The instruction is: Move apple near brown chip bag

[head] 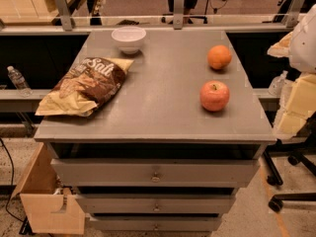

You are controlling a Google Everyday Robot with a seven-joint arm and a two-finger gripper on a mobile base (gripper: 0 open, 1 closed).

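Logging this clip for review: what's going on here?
Nothing is being handled yet. The apple sits on the right side of the table, nearer the camera than an orange. The chip bag lies on the left side, with a white bowl behind it. The gripper hangs at the right edge of the view, beside the table and apart from the apple, which is not yet near the bag.

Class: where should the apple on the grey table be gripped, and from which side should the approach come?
Probably grip the apple across its round middle, from above: it sits upright, stem dimple up, apart from the orange behind it. The end effector is at the picture's right edge, beside the table.
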